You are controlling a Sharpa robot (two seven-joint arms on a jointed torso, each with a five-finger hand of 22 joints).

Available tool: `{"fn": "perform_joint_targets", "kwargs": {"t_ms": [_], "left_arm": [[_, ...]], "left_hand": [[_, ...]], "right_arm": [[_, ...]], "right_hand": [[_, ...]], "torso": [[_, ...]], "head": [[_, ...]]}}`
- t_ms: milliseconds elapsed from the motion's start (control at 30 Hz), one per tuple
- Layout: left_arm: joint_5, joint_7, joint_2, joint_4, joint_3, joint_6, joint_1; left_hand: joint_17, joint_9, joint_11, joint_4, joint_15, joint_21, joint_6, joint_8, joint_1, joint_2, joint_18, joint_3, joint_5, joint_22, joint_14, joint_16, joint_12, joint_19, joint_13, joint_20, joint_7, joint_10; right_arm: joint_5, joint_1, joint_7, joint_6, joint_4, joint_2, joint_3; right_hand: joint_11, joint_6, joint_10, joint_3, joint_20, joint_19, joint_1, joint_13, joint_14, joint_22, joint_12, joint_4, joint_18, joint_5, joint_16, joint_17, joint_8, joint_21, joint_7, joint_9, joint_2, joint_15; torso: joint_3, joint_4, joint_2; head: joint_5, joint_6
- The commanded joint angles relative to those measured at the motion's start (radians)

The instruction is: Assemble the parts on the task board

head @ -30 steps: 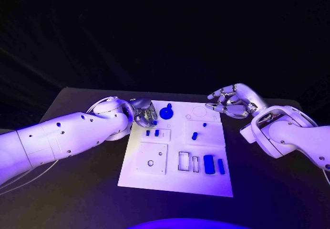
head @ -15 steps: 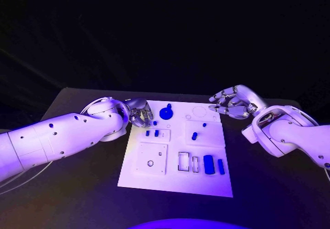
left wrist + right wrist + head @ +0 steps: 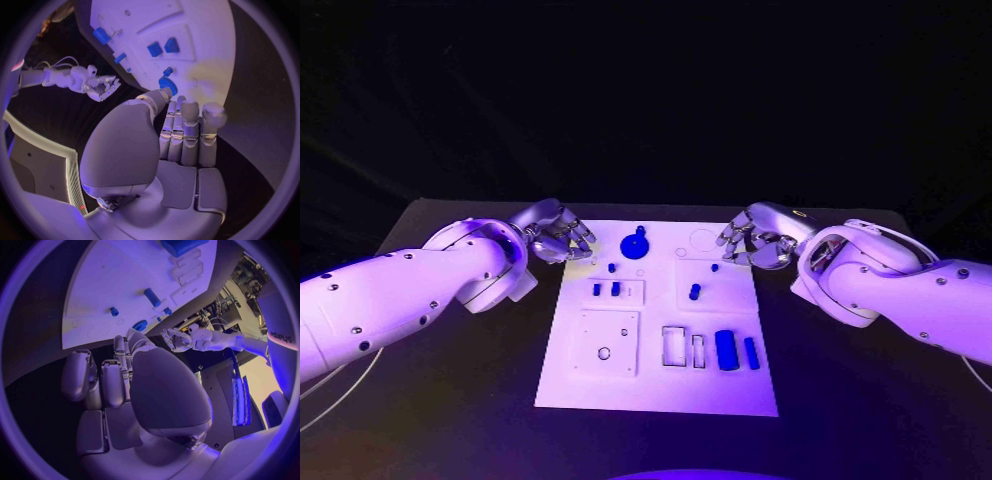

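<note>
**Q.** Reading from the near edge of the task board [image 3: 574, 395], what lies where?

**A.** Nearest, on the board's right half, a row of two empty rectangular slots [image 3: 674, 345], a wide blue block [image 3: 726, 347] and a thin blue bar [image 3: 751, 352]. To their left sits a square plate with an oval hole [image 3: 604, 352]. Farther in, two small blue pegs [image 3: 606, 289] stand in a recess on the left, and a blue pin [image 3: 694, 291] stands in the right-hand panel. Farthest, near the far edge, a round blue knob-like part [image 3: 635, 246] sits between the two hands.

**Q.** And the hands?

**A.** The left hand [image 3: 557, 232] hangs at the board's far left corner, fingers loosely curled, holding nothing; its wrist view shows the fingers [image 3: 189, 131] bent and side by side, the knob-like part just beyond their tips. The right hand [image 3: 756, 237] hangs at the far right corner, fingers curled in somewhat yet apart, also holding nothing.

**Q.** How is the step best done?

**A.** As a judgement: no part is yet grasped, and the small blue pin in the right-hand panel looks the likeliest target. Whichever hand takes it should descend squarely over it, pinch its raised top rather than its base, and keep clear of the parts nearby. The other hand should stand off to avoid crowding.
</note>
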Motion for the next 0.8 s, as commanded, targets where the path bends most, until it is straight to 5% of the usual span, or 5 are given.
{"fn": "perform_joint_targets", "kwargs": {"t_ms": [33,133,267,800], "left_arm": [[0.552,0.223,-0.017,0.02,-0.001,-0.043,0.001],[0.738,0.289,-0.038,0.041,-0.002,0.01,0.001],[0.844,0.33,-0.058,0.061,-0.003,0.048,0.0],[0.901,0.359,-0.08,0.08,-0.003,0.066,0.0]], "left_hand": [[-0.035,-0.005,0.005,-0.009,0.006,-0.092,-0.005,-0.002,0.01,0.018,0.022,-0.01,-0.003,-0.076,-0.035,-0.036,0.004,-0.068,-0.001,0.004,0.011,-0.024],[-0.041,-0.007,0.005,-0.016,0.006,-0.105,-0.008,-0.002,0.016,0.026,0.024,-0.015,-0.004,-0.084,-0.039,-0.04,0.013,-0.073,0.001,0.006,0.011,-0.024],[-0.044,-0.009,0.003,-0.018,0.005,-0.11,-0.009,-0.001,0.015,0.031,0.024,-0.023,-0.004,-0.087,-0.039,-0.041,0.021,-0.072,0.003,0.006,0.011,-0.021],[-0.048,-0.01,0.003,-0.025,0.005,-0.118,-0.01,-0.001,0.019,0.034,0.026,-0.029,-0.004,-0.094,-0.04,-0.041,0.028,-0.075,0.005,0.006,0.011,-0.023]], "right_arm": [[-0.256,-0.008,-0.114,0.101,-0.01,0.018,-0.001],[-0.318,-0.017,-0.149,0.113,-0.018,0.035,-0.002],[-0.361,-0.025,-0.174,0.117,-0.024,0.051,-0.002],[-0.395,-0.033,-0.187,0.125,-0.039,0.089,-0.002]], "right_hand": [[0.004,0.008,0.006,0.01,0.002,0.01,-0.003,-0.011,0.041,0.078,-0.014,0.002,-0.008,-0.009,0.007,0.003,-0.008,0.009,-0.001,-0.002,-0.018,0.008],[0.007,0.008,0.01,0.018,0.004,0.013,-0.004,-0.023,0.041,0.083,-0.028,0.0,-0.009,-0.011,0.009,0.004,-0.015,0.015,0.001,-0.004,-0.029,0.009],[0.01,0.009,0.012,0.024,0.005,0.015,-0.005,-0.032,0.041,0.087,-0.038,0.0,-0.01,-0.012,0.011,0.006,-0.02,0.021,0.005,-0.006,-0.036,0.011],[0.007,0.034,0.045,0.076,0.007,0.034,-0.007,-0.062,0.043,0.117,-0.065,0.0,-0.019,0.004,0.029,0.021,-0.03,0.069,0.002,-0.007,-0.035,0.01]], "torso": [[-0.0007,0.0011,0.001],[-0.0016,0.0011,0.002],[-0.0039,0.0021,0.003],[-0.004,0.0028,0.004]], "head": [[-0.013,0.003],[-0.017,0.004],[-0.023,0.003],[-0.028,-0.005]]}}
